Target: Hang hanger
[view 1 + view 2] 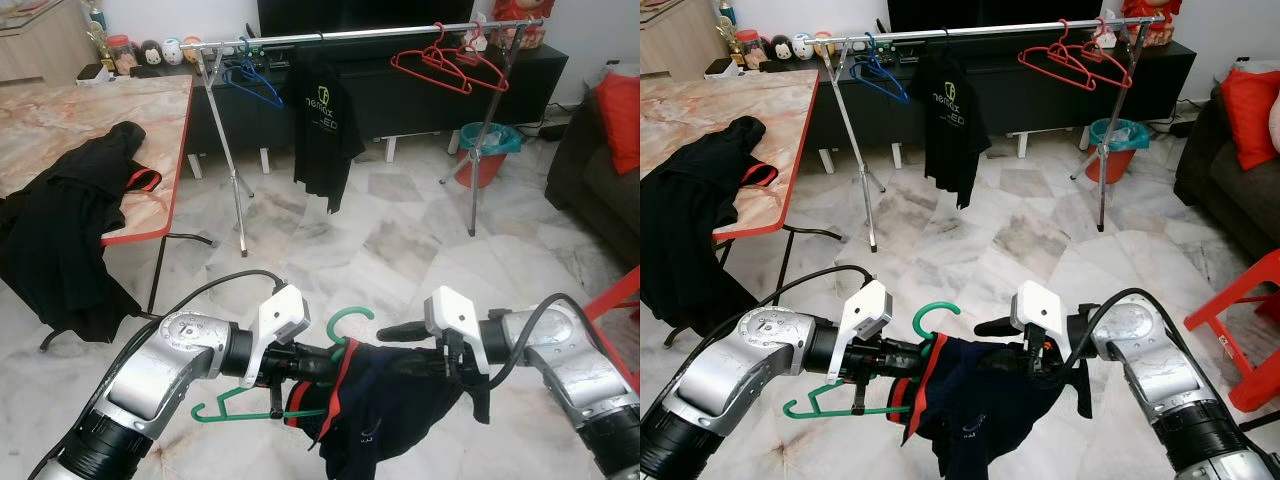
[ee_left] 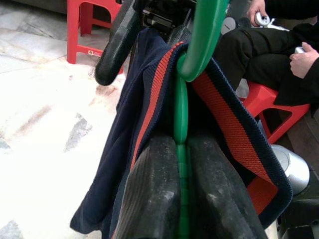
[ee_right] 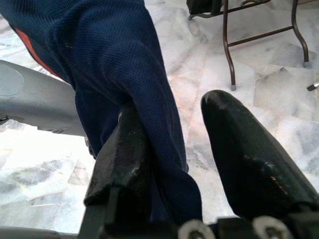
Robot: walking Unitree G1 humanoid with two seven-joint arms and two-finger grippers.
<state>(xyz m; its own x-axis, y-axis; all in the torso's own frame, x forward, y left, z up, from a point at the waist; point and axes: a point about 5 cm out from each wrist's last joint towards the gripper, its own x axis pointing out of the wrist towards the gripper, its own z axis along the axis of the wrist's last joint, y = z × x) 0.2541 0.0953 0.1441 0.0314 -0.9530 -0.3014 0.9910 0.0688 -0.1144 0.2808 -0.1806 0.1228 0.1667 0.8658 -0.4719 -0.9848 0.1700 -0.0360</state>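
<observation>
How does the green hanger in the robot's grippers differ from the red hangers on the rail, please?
The green hanger carries a navy garment and is clamped in the left gripper; the red hangers are bare. The green one lies tilted, off the rail; the red ones hang from it. Both have hooks.

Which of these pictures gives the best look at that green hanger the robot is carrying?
The left eye view: the green hanger shows its hook and lower bar, held by the left tool. The right eye view is similar. The left wrist view shows just its neck up close.
</observation>
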